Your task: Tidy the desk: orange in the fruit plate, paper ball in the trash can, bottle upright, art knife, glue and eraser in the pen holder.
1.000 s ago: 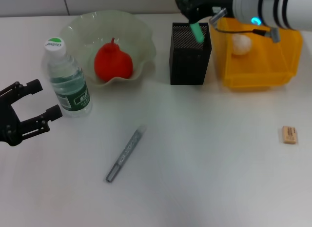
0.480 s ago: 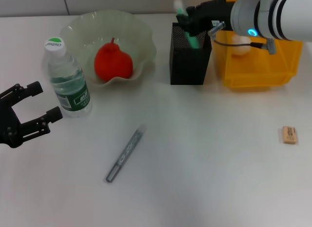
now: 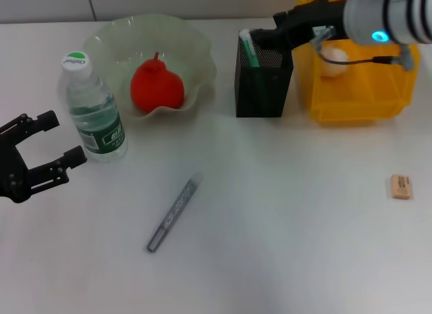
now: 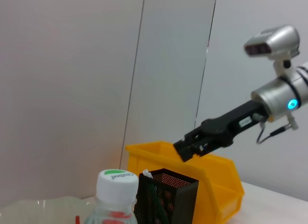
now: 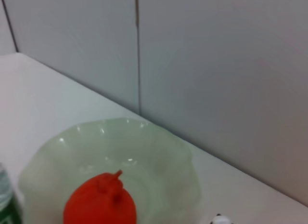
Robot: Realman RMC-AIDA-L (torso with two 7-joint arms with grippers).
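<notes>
The green glue point(image 3: 248, 48) with a white cap stands inside the black mesh pen holder point(image 3: 263, 84). Just right of its top, my right gripper point(image 3: 270, 36) is open and holds nothing. The orange point(image 3: 156, 86) lies in the pale green fruit plate point(image 3: 196, 40). The bottle point(image 3: 91, 111) stands upright, and my left gripper point(image 3: 67, 136) waits open beside it at the left edge. The grey art knife point(image 3: 174, 213) lies mid-table. The eraser point(image 3: 400, 186) lies at the far right. The paper ball point(image 3: 333, 61) rests in the yellow trash can point(image 3: 358, 101).
The pen holder stands between the fruit plate and the yellow trash can along the back of the white table. In the left wrist view, the bottle cap point(image 4: 117, 183) is close, with the pen holder point(image 4: 168, 197) and right gripper point(image 4: 190, 147) beyond it.
My right gripper lowered the glue into the pen holder, let it go and drew back to the right. The left arm has not moved.
</notes>
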